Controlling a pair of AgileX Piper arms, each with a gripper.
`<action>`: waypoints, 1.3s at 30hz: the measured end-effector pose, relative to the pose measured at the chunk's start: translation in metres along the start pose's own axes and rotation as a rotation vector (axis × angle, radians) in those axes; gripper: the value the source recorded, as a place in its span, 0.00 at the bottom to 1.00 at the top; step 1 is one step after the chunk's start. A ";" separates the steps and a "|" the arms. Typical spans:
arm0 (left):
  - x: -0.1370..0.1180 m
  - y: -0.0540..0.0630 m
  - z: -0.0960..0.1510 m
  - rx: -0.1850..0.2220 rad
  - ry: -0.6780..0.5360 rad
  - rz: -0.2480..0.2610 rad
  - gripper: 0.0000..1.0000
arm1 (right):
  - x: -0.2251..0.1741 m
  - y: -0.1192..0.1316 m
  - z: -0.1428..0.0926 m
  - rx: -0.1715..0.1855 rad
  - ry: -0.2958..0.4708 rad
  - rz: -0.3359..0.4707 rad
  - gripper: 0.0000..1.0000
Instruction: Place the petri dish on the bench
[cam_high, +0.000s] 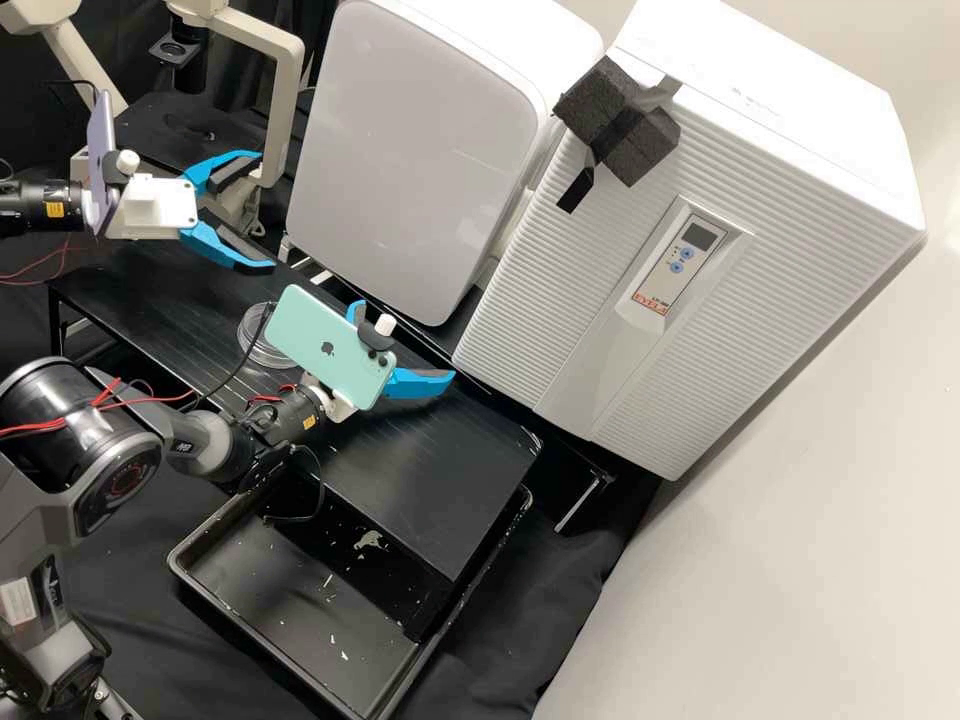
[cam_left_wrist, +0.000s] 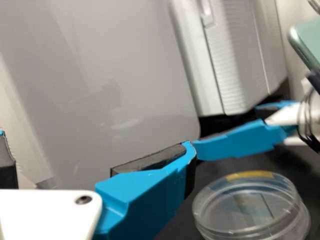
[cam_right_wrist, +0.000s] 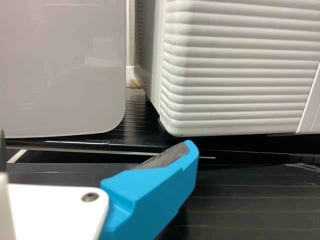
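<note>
The clear petri dish (cam_left_wrist: 252, 205) lies on the bench (cam_high: 430, 480), left of the right claw (cam_right_wrist: 96, 142); that and the left claw (cam_high: 265, 210) are spread. Probably light, stiff, slippery, brittle: pinch gently across its side wall.

Petri dish (cam_high: 253, 338) partly occluded by green phone (cam_high: 320, 345) in high view, dish wall cropped by left wrist view's edge, right gripper (cam_high: 405, 340) partly phone-occluded, black tray (cam_high: 270, 590) cropped at high view's edge
</note>
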 end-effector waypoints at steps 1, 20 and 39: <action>0.004 -0.002 0.004 0.016 -0.012 -0.013 1.00 | 0.000 0.000 0.000 0.000 0.000 0.000 1.00; 0.016 -0.008 0.016 0.096 -0.043 -0.072 1.00 | 0.000 0.000 0.000 0.000 0.000 0.000 1.00; 0.008 -0.014 0.025 0.023 -0.103 -0.120 1.00 | 0.000 0.000 0.000 0.000 0.000 0.000 1.00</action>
